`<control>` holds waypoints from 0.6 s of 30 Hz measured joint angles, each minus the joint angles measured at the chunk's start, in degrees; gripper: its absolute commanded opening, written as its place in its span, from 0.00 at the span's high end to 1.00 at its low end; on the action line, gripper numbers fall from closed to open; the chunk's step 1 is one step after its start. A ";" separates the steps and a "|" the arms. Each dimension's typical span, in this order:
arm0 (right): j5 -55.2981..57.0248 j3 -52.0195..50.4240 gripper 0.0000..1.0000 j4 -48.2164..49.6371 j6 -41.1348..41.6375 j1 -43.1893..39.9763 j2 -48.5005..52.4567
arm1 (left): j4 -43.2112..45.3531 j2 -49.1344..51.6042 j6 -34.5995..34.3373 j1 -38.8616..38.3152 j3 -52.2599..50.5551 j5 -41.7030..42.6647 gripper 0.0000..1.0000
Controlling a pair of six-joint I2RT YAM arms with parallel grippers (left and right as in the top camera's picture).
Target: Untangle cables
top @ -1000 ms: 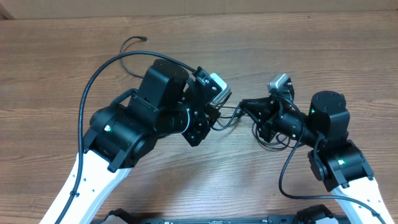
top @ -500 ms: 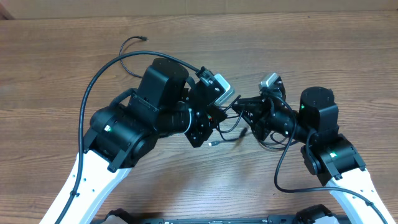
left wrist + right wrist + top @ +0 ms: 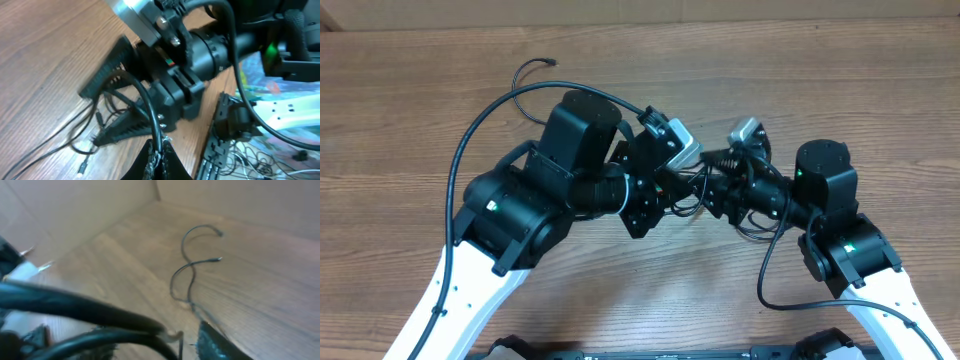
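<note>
The thin black cables [image 3: 688, 190] hang in a tangle between my two grippers at the middle of the table. My left gripper [image 3: 161, 150] is shut on one black cable [image 3: 146, 107] that rises from its fingertips. Facing it, my right gripper [image 3: 90, 116] has its jaws spread in a V, with loops of cable between them and touching neither finger. Loose strands and a small plug [image 3: 84, 166] lie on the wood below. From above, the left gripper [image 3: 663, 195] and right gripper [image 3: 707, 185] nearly meet. The right wrist view is blurred, with one finger [image 3: 215, 344] at the bottom.
Another thin cable with curled ends [image 3: 192, 255] lies alone on the table [image 3: 800, 80], at the back left from above [image 3: 533, 66]. The left arm's thick cable [image 3: 470, 130] arcs over the left side. A cardboard wall [image 3: 75, 210] edges the far side.
My right gripper has moved left toward the left gripper and its jaws have opened from shut. The left gripper has stayed shut on its cable, barely moving.
</note>
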 measured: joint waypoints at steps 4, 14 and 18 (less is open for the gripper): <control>4.02 0.00 0.29 3.67 0.09 0.00 0.35 | 0.00 0.00 -0.13 0.07 0.00 2.97 0.96; 1.42 0.00 0.95 9.79 0.50 0.00 1.92 | 0.00 0.00 -0.15 0.07 0.00 6.16 0.96; -0.57 0.00 0.96 11.28 0.17 0.11 2.16 | 0.00 0.00 -0.15 0.07 0.00 6.12 0.96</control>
